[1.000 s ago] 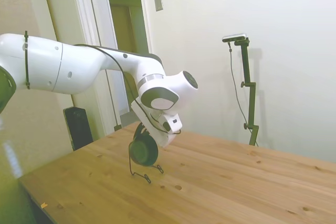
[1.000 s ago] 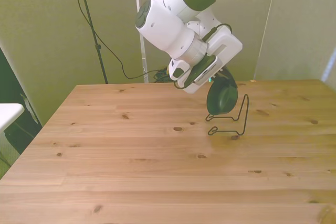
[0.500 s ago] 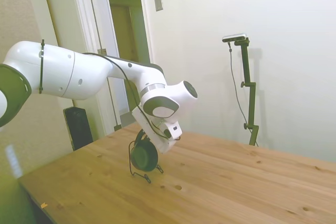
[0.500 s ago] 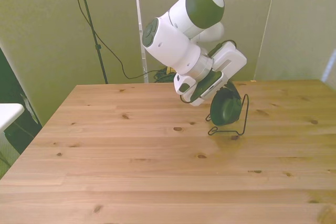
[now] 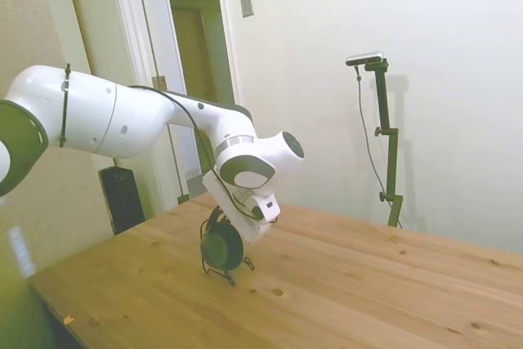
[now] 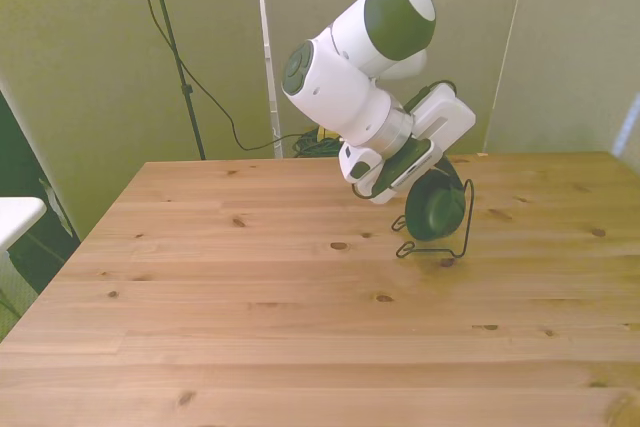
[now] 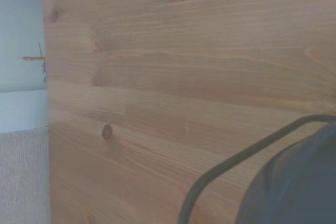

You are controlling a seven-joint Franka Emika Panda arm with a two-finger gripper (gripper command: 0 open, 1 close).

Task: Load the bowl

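bowl (image 6: pixel 434 209) on edge in wire rack (image 6: pixel 452 243), wrist view mostly table

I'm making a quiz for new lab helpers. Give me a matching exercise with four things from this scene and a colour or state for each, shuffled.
Things:
1. bowl
2. wire rack
3. table
4. arm

Descriptions:
A. pale wood with knots
B. thin, black, standing on the table
C. white, bent down toward the rack
D. dark green, on its edge at the rack

Pairs: 1-D, 2-B, 3-A, 4-C
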